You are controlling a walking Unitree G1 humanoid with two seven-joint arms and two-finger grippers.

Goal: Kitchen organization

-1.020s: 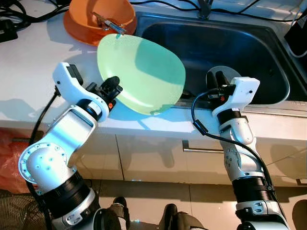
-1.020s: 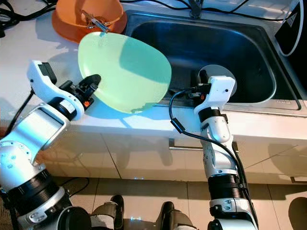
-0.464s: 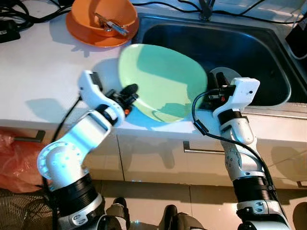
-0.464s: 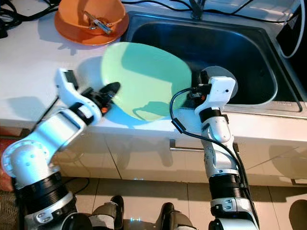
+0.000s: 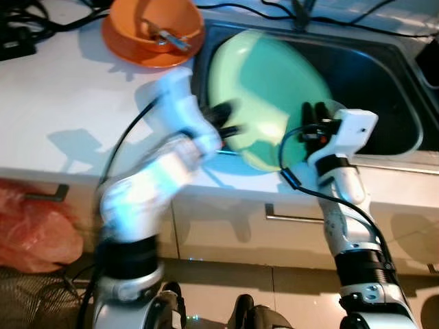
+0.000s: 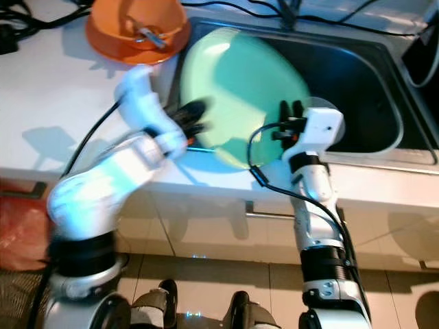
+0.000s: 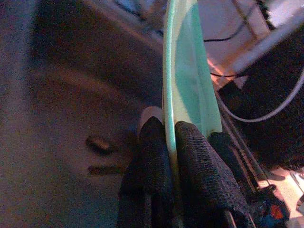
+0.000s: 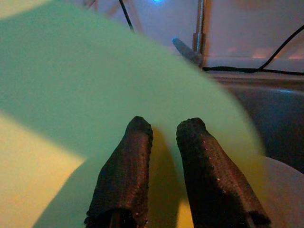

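the left gripper (image 7: 168, 137) is clamped on the rim of a large pale green plate (image 5: 267, 96), one black finger (image 7: 152, 156) pressed on each face, so the plate is pinched edge-on in the left wrist view. in the head views the left arm is blurred, and the plate hangs tilted over the near left part of the dark steel sink (image 5: 384, 82), its lower edge reaching the sink's front rim and the strip of white counter (image 5: 62, 116) beside it. the right gripper (image 8: 164, 130) sits at the front rim of the sink, just beside the plate's right edge, with its two black fingers (image 8: 128, 166) pointing toward the plate's green face; they stand a little apart with nothing between them. whether their tips touch the plate cannot be told. a round grey disc (image 6: 329, 127) lies inside the sink just behind the right gripper. on the counter at the far left of the sink sits an orange bowl (image 5: 154, 31) on an orange plate, with a metal utensil lying inside it. black cables (image 5: 27, 20) trail along the back of the counter, and a tap stem rises behind the sink. below the counter edge are white cabinet fronts with a metal handle (image 5: 295, 218), and a red bag (image 5: 34, 233) lies at the lower left.
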